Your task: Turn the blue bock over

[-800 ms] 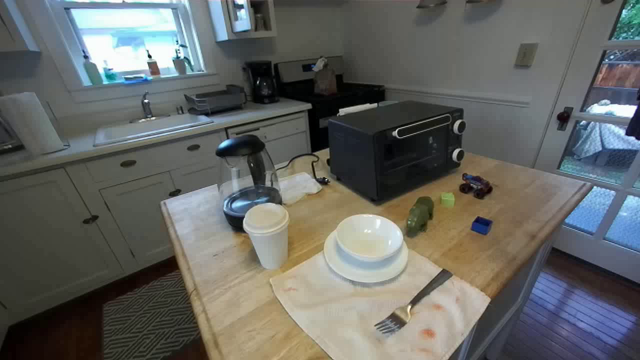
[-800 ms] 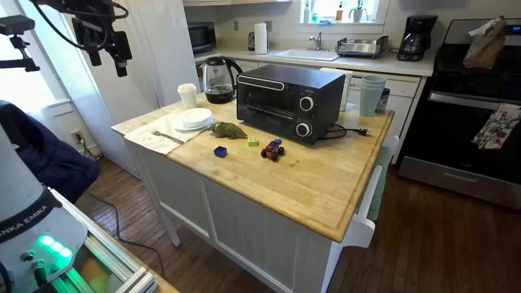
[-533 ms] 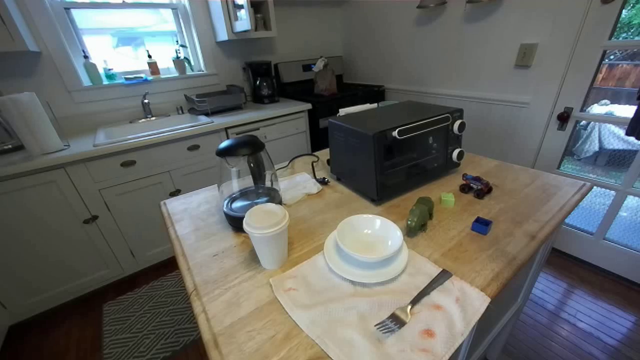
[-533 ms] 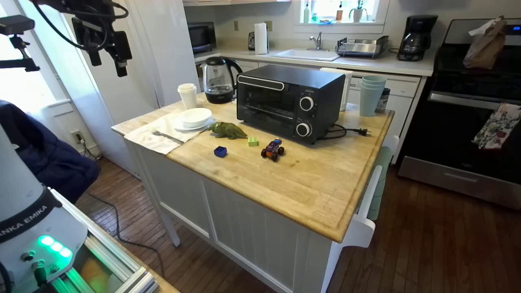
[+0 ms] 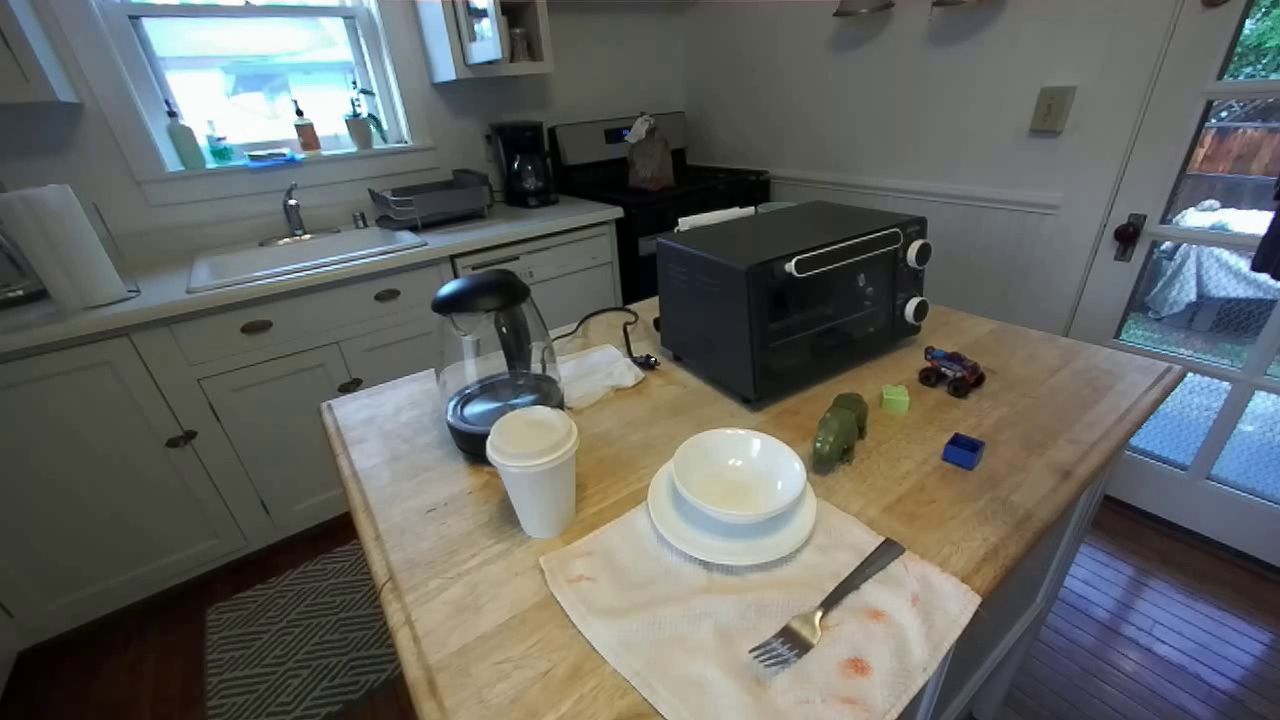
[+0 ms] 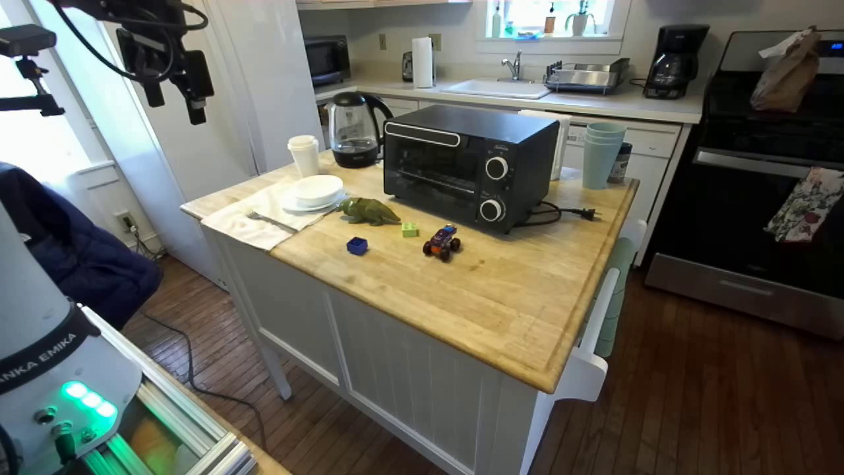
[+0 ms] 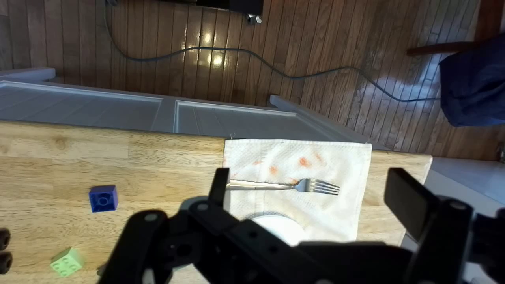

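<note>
1. Wrist view: the black 2-fingered gripper point(image 7: 309, 191) hangs spread wide, empty.
2. Well left of it there, the squarish blue plastic block point(image 7: 103, 198) rests hollow-up on the wooden tabletop point(image 7: 165, 169).
3. I'd expect a reach that way, downward.

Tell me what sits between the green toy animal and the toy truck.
A light green block lies between the toy animal and the toy truck; that shows in both exterior views.

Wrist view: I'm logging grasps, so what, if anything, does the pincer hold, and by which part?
Nothing: the pincer stands open, and the blue block sits on the tabletop.
</note>
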Available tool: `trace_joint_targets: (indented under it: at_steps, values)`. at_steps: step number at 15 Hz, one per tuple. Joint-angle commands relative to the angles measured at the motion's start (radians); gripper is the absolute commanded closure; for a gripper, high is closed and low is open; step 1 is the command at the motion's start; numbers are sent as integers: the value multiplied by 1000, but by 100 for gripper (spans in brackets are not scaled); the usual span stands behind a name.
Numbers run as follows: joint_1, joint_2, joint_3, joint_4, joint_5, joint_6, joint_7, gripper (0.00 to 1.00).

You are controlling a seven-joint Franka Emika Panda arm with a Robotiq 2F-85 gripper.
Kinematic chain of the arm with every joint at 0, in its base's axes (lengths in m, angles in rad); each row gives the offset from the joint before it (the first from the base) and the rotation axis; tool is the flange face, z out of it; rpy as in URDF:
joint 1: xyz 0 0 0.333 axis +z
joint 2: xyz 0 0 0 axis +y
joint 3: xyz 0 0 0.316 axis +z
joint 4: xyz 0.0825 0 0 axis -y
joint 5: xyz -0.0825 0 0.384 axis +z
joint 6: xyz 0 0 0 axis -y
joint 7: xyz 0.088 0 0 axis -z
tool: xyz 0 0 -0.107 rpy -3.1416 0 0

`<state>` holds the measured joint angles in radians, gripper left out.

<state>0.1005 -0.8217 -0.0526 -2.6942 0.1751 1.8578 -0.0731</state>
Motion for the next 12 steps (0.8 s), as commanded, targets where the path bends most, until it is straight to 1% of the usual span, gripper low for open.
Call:
trace_joint_targets:
  at_steps: [1, 4, 7, 10, 11, 12]
  values:
    - [-40, 37, 15, 10, 12, 38, 34, 0]
    - [-102, 128, 4, 23, 15, 107, 127, 0]
    - [-157, 221, 5, 29, 23, 210, 214, 0]
    - [-191, 314, 21, 28, 36, 322, 329, 0]
    - [-196, 351, 20, 32, 43, 348, 367, 0]
    - [-186, 385, 9, 42, 69, 344, 382, 0]
